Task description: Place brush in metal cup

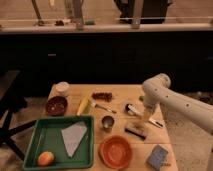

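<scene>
The brush (135,110) lies on the wooden table (120,91) right of centre, its dark round head to the left and its white handle running down-right. The small metal cup (107,122) stands upright near the table's middle, left of the brush and empty as far as I can see. My gripper (146,117) hangs from the white arm (172,97) that comes in from the right. It is low over the brush handle and hides the handle's middle.
A dark block (136,131) lies just below the brush. An orange bowl (116,151) and a blue sponge (157,156) are at the front. A green tray (37,145) holds a grey cloth and an orange fruit. A fork (102,106), a yellow item (83,106), a dark red bowl (56,105) and a white cup (62,88) are to the left.
</scene>
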Motion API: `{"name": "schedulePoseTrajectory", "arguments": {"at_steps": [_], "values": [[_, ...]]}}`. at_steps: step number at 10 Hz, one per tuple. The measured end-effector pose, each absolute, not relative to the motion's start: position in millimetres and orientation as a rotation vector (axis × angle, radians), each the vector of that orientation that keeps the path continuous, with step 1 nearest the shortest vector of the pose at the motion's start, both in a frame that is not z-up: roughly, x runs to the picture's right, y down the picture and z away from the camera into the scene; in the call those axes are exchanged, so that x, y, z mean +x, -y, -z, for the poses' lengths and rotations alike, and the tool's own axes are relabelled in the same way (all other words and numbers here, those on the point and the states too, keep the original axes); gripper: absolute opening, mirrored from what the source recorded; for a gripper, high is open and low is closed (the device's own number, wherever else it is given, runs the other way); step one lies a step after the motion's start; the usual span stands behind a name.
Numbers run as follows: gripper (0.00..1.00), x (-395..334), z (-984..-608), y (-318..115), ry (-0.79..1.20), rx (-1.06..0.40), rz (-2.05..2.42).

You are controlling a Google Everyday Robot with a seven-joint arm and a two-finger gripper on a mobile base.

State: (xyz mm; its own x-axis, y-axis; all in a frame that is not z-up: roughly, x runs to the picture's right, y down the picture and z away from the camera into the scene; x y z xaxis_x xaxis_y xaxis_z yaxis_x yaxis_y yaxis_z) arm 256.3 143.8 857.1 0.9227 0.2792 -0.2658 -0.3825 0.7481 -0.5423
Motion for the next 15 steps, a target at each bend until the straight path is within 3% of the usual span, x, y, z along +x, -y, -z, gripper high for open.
{"name": "schedulePoseTrajectory", "arguments": {"at_steps": [15], "values": [[0.8, 254.7, -891.6, -165.2, -0.096, -0.743, -0.192]]}}
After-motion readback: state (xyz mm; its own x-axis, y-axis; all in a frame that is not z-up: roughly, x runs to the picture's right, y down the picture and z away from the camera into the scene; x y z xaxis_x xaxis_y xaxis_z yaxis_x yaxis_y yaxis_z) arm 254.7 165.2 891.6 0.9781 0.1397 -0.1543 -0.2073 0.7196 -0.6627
